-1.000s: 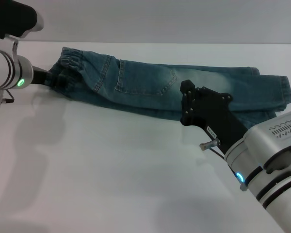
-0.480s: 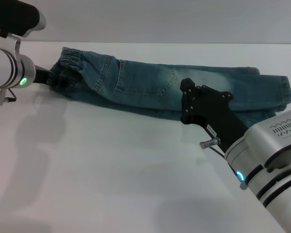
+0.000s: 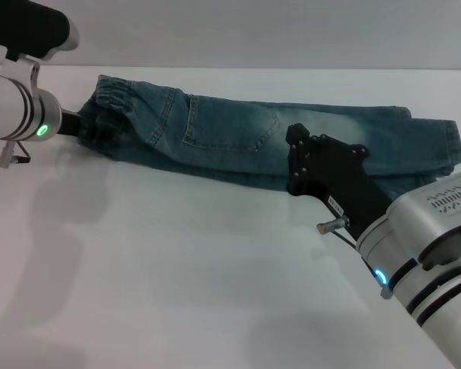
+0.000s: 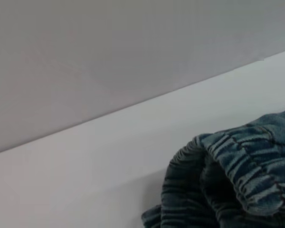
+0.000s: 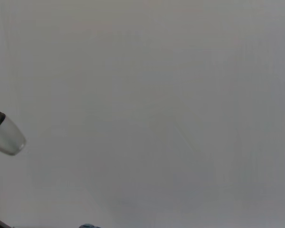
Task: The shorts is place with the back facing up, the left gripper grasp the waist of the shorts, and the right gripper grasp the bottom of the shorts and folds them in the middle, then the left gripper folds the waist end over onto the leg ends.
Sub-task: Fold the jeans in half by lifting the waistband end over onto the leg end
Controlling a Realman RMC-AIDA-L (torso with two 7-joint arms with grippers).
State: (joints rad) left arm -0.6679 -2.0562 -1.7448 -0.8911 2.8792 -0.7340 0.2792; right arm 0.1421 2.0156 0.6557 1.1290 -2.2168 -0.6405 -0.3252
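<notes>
While left hand point(image 3: 84, 127) pinches waist point(image 3: 107, 108), shorts point(image 3: 238, 138) lie folded lengthwise.

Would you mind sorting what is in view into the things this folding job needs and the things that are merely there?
Part of the job:
- shorts, already folded lengthwise
- waist, with the left gripper at it
- leg ends
- right gripper, over the middle of the shorts

Merely there:
- white table
- wall behind
</notes>
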